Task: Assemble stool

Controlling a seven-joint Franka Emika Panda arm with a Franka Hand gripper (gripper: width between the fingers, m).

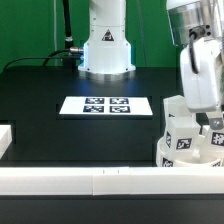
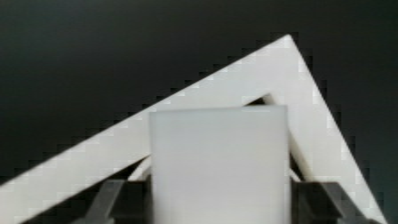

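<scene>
White rail (image 1: 100, 180) lying nearest. Claw (image 2: 217, 192) squeezing leg (image 2: 217, 155) over seat (image 1: 165, 150). Leg tipping or missing hole could be jamming, slipping onto counter (image 1: 60, 135)

Exterior faces arm base (image 1: 105, 45) across table—wrist close-up, perhaps downward.

Your exterior view is evenly lit and soft; white parts nearly blow out against the dark counter (image 1: 40, 85). Your wrist view is blurred, edges smeared.
</scene>
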